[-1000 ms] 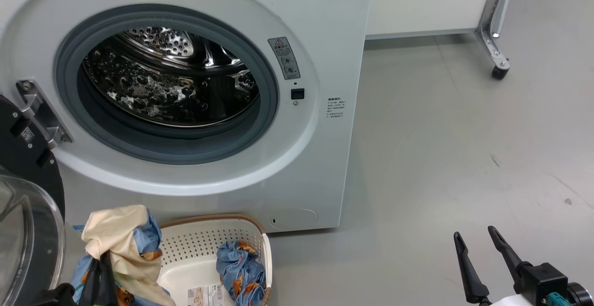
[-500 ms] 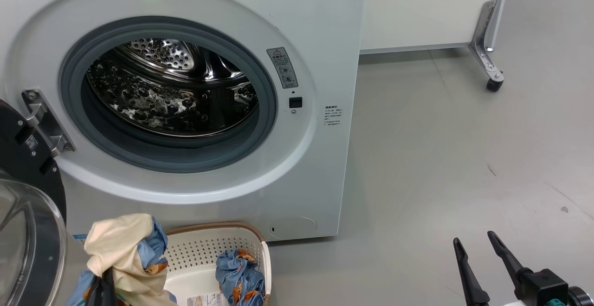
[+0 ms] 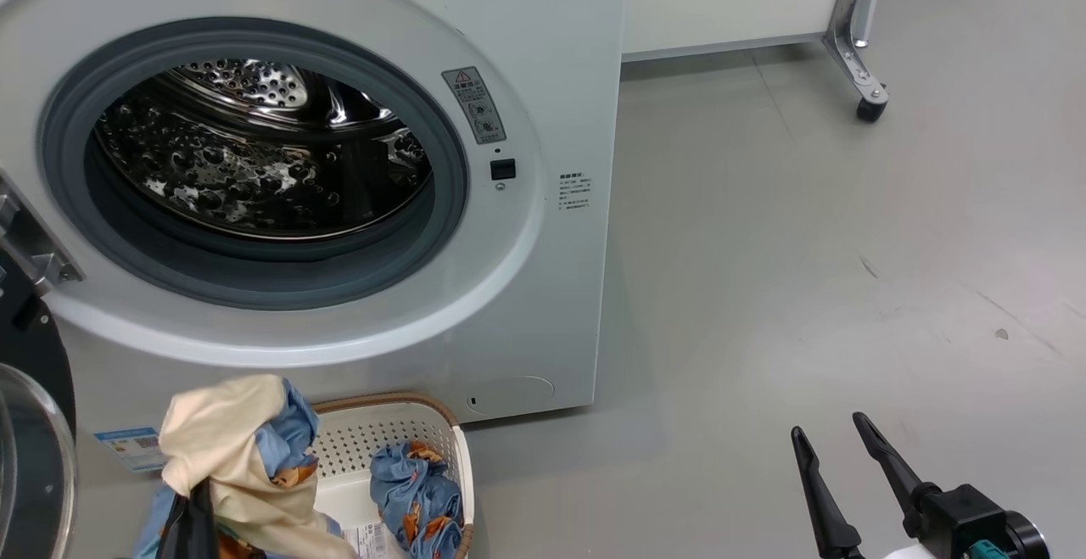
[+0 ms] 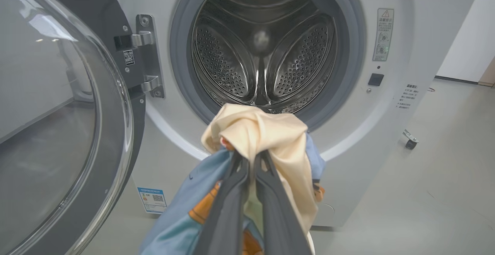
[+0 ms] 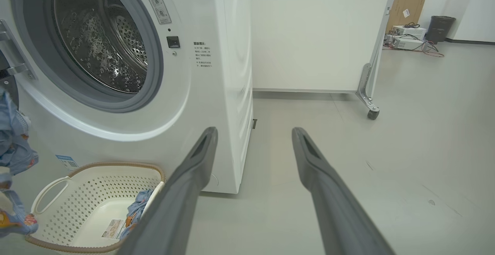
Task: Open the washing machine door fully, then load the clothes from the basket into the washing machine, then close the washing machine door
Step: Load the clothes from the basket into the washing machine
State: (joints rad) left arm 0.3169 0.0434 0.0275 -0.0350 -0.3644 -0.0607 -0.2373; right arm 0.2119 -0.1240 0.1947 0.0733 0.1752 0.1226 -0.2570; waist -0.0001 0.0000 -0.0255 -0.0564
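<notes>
- Head view: the washing machine [image 3: 560,25] is seen standing on the grey floor [image 3: 764,245], with its steel drum [image 3: 254,160] exposed inside the grey rubber ring [image 3: 254,283].
- The washing machine door [image 4: 58,131] is swung open to the left of the opening and hung on its metal hinge [image 4: 149,53]. Its domed glass is turned toward the left wrist camera.
- The basket [image 3: 373,440] is set on the floor just in front of the machine, below the opening. One blue printed piece [image 3: 416,491] is seen lying at its right end, beside a paper label [image 5: 112,228].
- The left gripper [image 4: 252,158] is held low before the opening. Its fingers [image 4: 228,208] are clamped together on a bundle of the clothes [image 4: 255,131], with cream cloth on top and blue printed fabric hanging below.
- The bundle is seen at the basket's left end in the head view. Whether its hanging end touches the basket cannot be told.
- The right gripper [image 5: 254,131] is held over bare floor, well to the right of the machine. Its fingers are spread wide apart, with nothing between them.
</notes>
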